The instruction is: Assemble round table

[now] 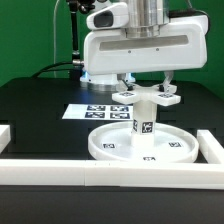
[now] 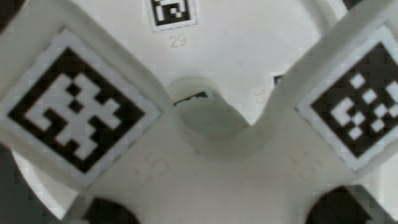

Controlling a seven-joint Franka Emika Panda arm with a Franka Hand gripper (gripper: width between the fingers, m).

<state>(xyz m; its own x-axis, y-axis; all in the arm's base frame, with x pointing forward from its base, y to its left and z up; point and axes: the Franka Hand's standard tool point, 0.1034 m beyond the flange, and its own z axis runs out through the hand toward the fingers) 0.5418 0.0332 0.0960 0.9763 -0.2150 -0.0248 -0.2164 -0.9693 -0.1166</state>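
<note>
The large rimmed round disc (image 1: 110,146) lies flat on the black table. The short thick cylinder leg (image 1: 143,120) stands upright in its middle. The small cross-shaped foot (image 1: 146,98) sits on top of the leg. My gripper (image 1: 145,86) comes straight down over it, with a finger on each side of the foot's hub, shut on it. In the wrist view the foot (image 2: 205,130) fills the frame with two tagged arms, and part of the disc (image 2: 214,20) shows beyond. My gripper (image 2: 231,212) shows only its dark fingertips (image 2: 107,212) at the picture's edge.
The marker board (image 1: 92,110) lies behind the disc toward the exterior view's left. Long white border rails run along the front (image 1: 100,173), the exterior view's left (image 1: 5,135) and right (image 1: 212,146).
</note>
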